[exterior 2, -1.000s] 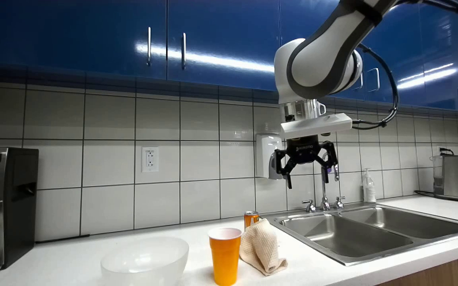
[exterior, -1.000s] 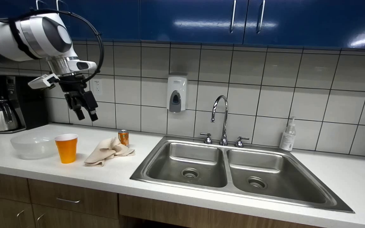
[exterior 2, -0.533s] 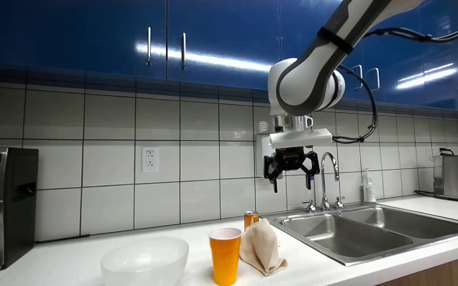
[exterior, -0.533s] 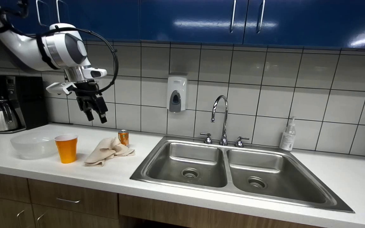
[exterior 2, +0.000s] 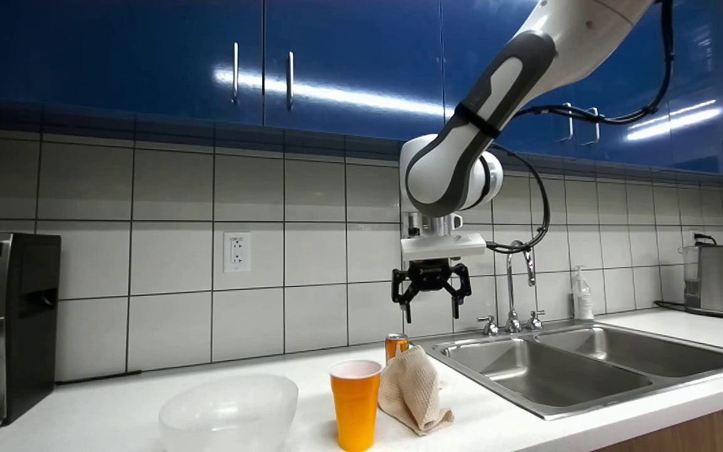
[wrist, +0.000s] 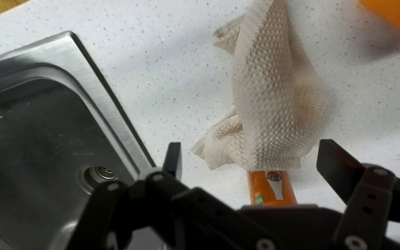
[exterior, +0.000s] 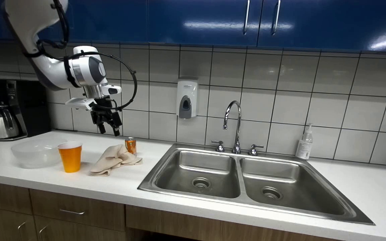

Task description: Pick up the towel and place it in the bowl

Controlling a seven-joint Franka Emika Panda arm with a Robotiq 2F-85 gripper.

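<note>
The beige textured towel lies crumpled on the white counter in both exterior views (exterior: 114, 159) (exterior 2: 413, 389). It also fills the upper middle of the wrist view (wrist: 269, 93). The translucent bowl stands left of the towel, beyond the orange cup, in both exterior views (exterior: 35, 155) (exterior 2: 230, 411); it is out of the wrist view. My gripper is open and empty above the counter in both exterior views (exterior: 109, 131) (exterior 2: 432, 314), higher than the towel and near the can. In the wrist view its fingers (wrist: 250, 154) are wide apart, with the towel's lower end seen between them.
An orange cup (exterior: 70, 159) stands between bowl and towel. An orange can (exterior 2: 396, 345) (wrist: 273, 187) stands against the towel's wall side. The steel sink (exterior: 157, 174) with its faucet (exterior: 238, 130) is right of the towel. A coffee maker (exterior: 28, 110) stands at the far left.
The gripper has moved down toward the counter, rightward in an exterior view and leftward in another, coming closer to the towel and can. It stays open. The objects have not moved.
</note>
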